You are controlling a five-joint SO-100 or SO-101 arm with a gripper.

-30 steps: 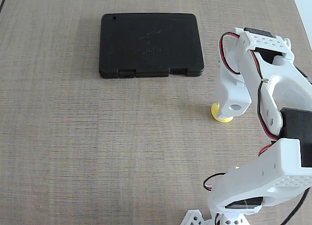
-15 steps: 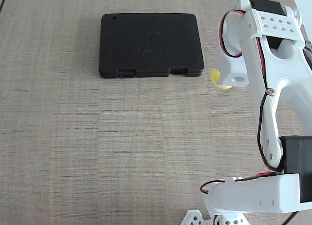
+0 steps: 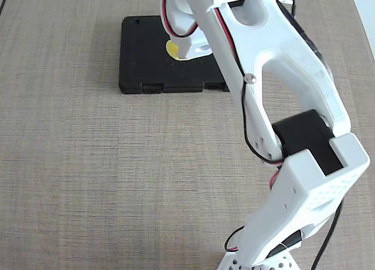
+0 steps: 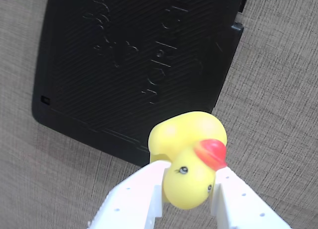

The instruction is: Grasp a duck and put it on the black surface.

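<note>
A yellow duck (image 4: pixel 191 162) is gripped by a white gripper (image 4: pixel 189 189) above a black case (image 4: pixel 124 65).

In the wrist view, the black case is seen at upper left, lying flat on a woven grey-brown table (image 4: pixel 278 90), with raised lettering across its lid. Lower and to the right, the duck is held by the head between the two white fingers (image 4: pixel 141 194), which are closed against its sides; the red beak is pointed to the right. In the fixed view, the case (image 3: pixel 146 59) is seen at upper left, with notches along its near edge. Only a sliver of the duck (image 3: pixel 173 50) is shown there, over the case's right part, under the white arm (image 3: pixel 293 106). The duck is not touching the case.
</note>
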